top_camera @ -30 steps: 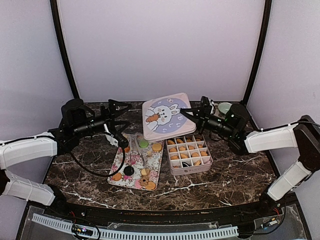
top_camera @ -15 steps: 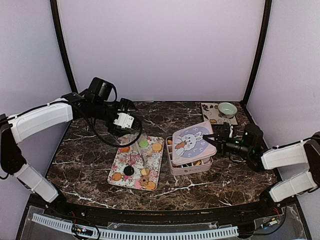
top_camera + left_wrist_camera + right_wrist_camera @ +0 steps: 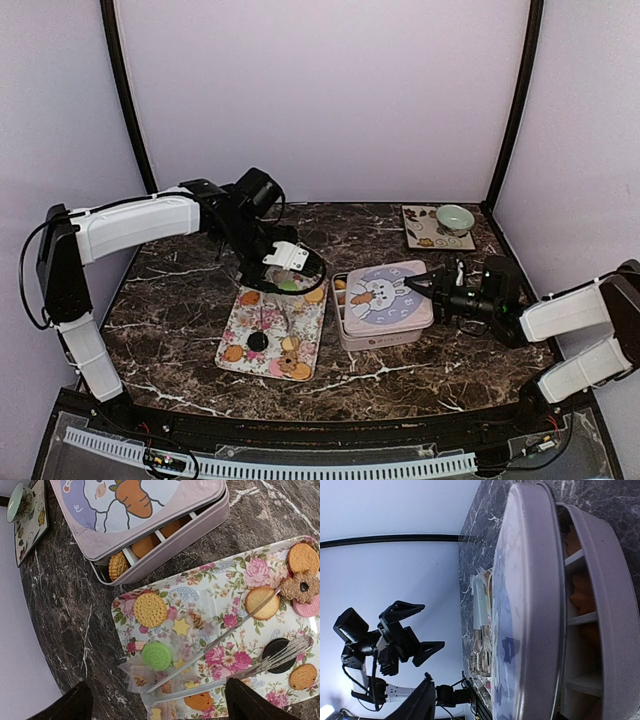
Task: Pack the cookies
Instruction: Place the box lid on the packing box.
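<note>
Cookies point(image 3: 150, 609) lie scattered on a floral tray point(image 3: 240, 325): yellow, green point(image 3: 156, 655), tan, pink and a dark one. More cookies point(image 3: 118, 565) show in the divided tin point(image 3: 385, 335) beside it. The bunny-print lid point(image 3: 390, 292) rests askew on the tin, leaving its tray-side edge uncovered. My left gripper point(image 3: 161, 705) hangs open above the tray's far end, over the green cookie. My right gripper point(image 3: 432, 285) is at the lid's right edge, jaws apart; only one finger point(image 3: 415, 700) shows in its wrist view.
Metal tongs point(image 3: 225, 645) lie diagonally across the tray, with crumpled clear wrappers point(image 3: 135, 677) around their joined end. A small green cup point(image 3: 455, 217) stands on a patterned coaster at the back right corner. Dark marble tabletop surrounds everything.
The right gripper brought the lid down from behind the tin onto it and its jaws have parted. The left arm came down over the tray's far end.
</note>
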Tool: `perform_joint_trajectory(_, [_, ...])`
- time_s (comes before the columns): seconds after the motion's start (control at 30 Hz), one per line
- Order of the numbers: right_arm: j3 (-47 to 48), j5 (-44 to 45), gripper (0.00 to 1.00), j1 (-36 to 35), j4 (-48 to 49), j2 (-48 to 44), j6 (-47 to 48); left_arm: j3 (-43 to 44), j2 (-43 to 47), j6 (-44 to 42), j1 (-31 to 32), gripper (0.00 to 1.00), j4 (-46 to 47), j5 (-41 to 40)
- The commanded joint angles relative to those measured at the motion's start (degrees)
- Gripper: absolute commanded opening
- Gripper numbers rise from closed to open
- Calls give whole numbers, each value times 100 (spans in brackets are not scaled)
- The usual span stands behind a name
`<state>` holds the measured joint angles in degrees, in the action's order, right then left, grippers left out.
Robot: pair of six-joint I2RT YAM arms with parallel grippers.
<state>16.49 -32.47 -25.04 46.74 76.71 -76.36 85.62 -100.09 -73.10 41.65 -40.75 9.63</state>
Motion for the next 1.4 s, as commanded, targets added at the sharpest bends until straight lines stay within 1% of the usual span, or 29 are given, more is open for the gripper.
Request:
perform_joint_trajectory(0.0, [208, 219, 62, 60, -1291, -408, 954, 707, -429, 569, 125, 93, -672, -32])
perform_joint_trajectory(0.1, [806, 640, 70, 69, -3177, -894, 1907, 923, -655, 639, 199, 92, -691, -55])
perform_joint_trajectory(0.17, [1193, 987, 75, 78, -4180, -1153, 2346, 962, -747, 660, 248, 91, -661, -47])
perform_joint_trajectory(0.27, [1676, 1210, 81, 80, -5239, -1250, 2816, 957, -833, 735, 326, 91, -585, -19])
perform_joint_trajectory(0.37, [1815, 1223, 83, 80, -5726, -1042, 3105, 950, -899, 814, 376, 90, -521, -1])
perform_joint_trajectory(0.5, [1836, 1401, 90, 54, -6131, -689, 3410, 943, -959, 921, 413, 89, -482, -14])
perform_joint_trajectory(0.83, [2473, 1817, 90, -175, -6567, -573, 3758, 851, -1000, 1039, 441, 87, -231, 47])
perform_joint_trajectory(1.23, [3038, 1935, 90, -528, -6402, -18, 3632, 697, -1174, 1407, 519, 85, 163, 140])
perform_joint_trajectory(1.37, [3320, 2017, 90, -530, -6652, -93, 3713, 705, -1223, 1505, 538, 85, 276, 181])
